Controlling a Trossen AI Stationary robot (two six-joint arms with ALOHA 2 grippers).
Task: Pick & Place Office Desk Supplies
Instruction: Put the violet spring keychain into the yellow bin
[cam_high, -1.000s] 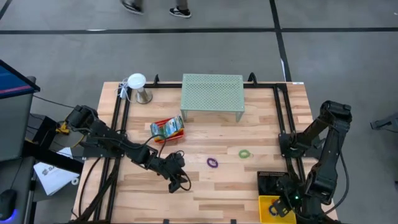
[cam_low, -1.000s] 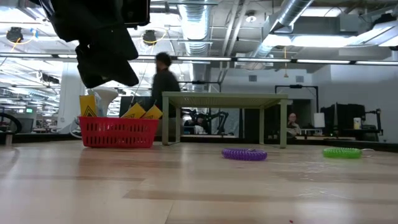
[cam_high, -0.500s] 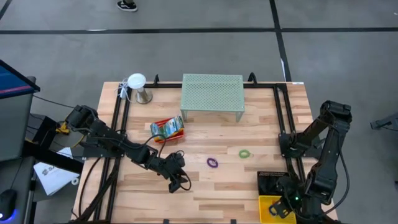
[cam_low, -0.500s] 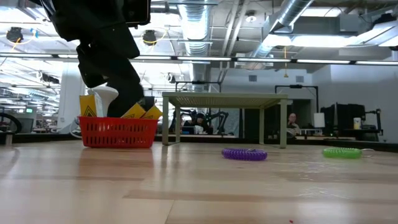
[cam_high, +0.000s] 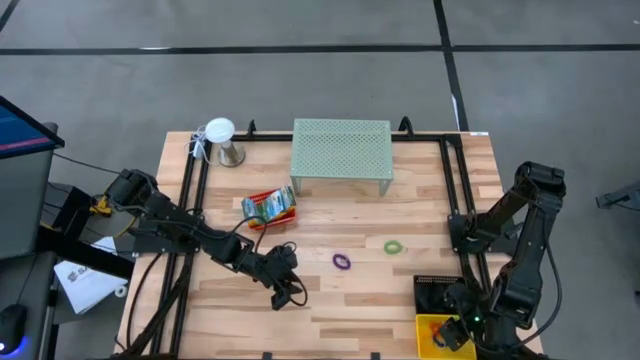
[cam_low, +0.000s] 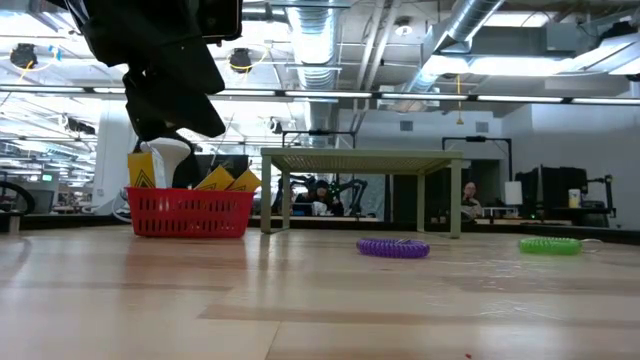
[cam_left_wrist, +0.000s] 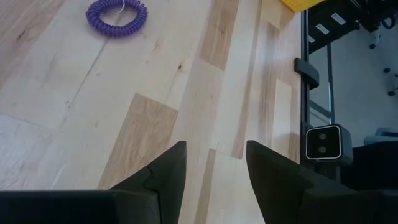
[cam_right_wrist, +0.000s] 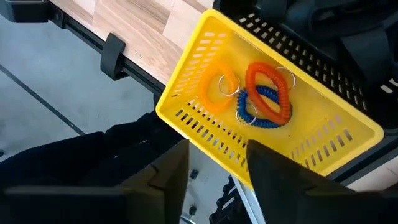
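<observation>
**Landmark:** large mint-green mesh shelf (cam_high: 341, 150), at the table's far edge, centre.

**Task items, loose:** purple coiled elastic loop (cam_high: 342, 261) on bare wood, in front of the shelf; green coiled elastic loop (cam_high: 392, 246) just right of it, apart. Yellow-green crayon boxes (cam_high: 268, 205) stand in a red mesh tray (cam_high: 270, 219) at the shelf's front-left corner.

**Task items, stowed:** orange, red-orange and blue coiled loops (cam_right_wrist: 258, 93) lie in the yellow slotted tray (cam_high: 428, 336), far front-right of the shelf, beside a black tray (cam_high: 432, 293).

**Right gripper** (cam_right_wrist: 214, 158): above the yellow tray, fingers parted, holding nothing.

**Left gripper** (cam_high: 284, 290): hovering front-left of the shelf, near the purple loop, fingers moderately parted, empty.

**Handling advice (judgement):** the step looks like release over the yellow tray. Lift straight clear so no finger snags a coil. For the next loop, straddle one side of the coil, pads low to the wood.
</observation>
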